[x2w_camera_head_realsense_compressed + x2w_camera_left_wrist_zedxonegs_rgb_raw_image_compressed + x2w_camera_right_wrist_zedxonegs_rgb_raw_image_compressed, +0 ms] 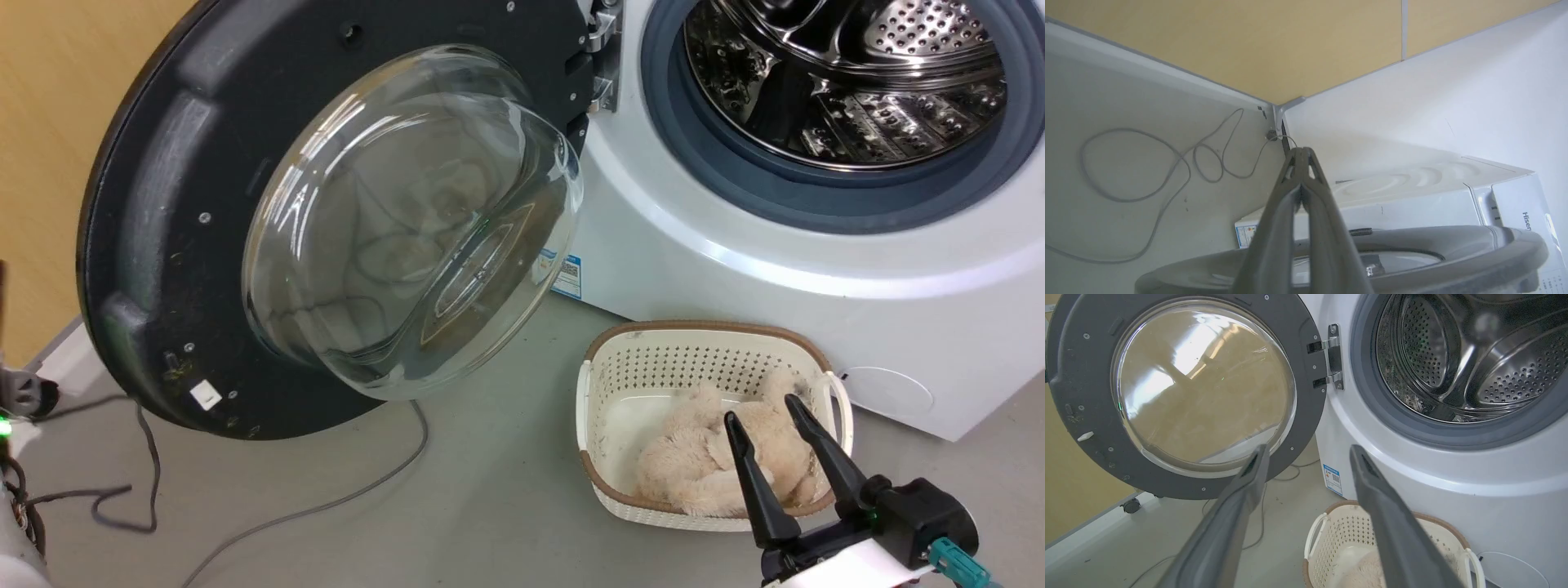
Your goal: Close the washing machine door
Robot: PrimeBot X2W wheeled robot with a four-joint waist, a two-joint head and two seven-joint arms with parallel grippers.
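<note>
You're at the start: the door (163,204) hangs wide open on its metal hinge (602,49), left of the washer (694,245). Your left gripper (1301,163) is clenched empty by the door's glossy outer face; whether it touches, you can't tell. The right gripper (761,412) gapes empty over the basket (594,384). Next, push the round black rim until the bulging glass bowl meets the grey rubber seal (816,204).

**Door open, L of drum**

Round black-rimmed, glass-bowled washing machine door (155,245) stands swung out, hinged at its R edge to front of big white front-loading washing machine (735,269), L of perforated steel drum (857,82). Cream perforated plastic basket (702,339) sits on grey floor (490,506) in front of machine, below drum. Beige plush toy (694,465) is inside basket. Thin grey cable (425,437) lies on floor under door. Dark two-fingered R gripper (759,408) is over basket's near side.
</note>
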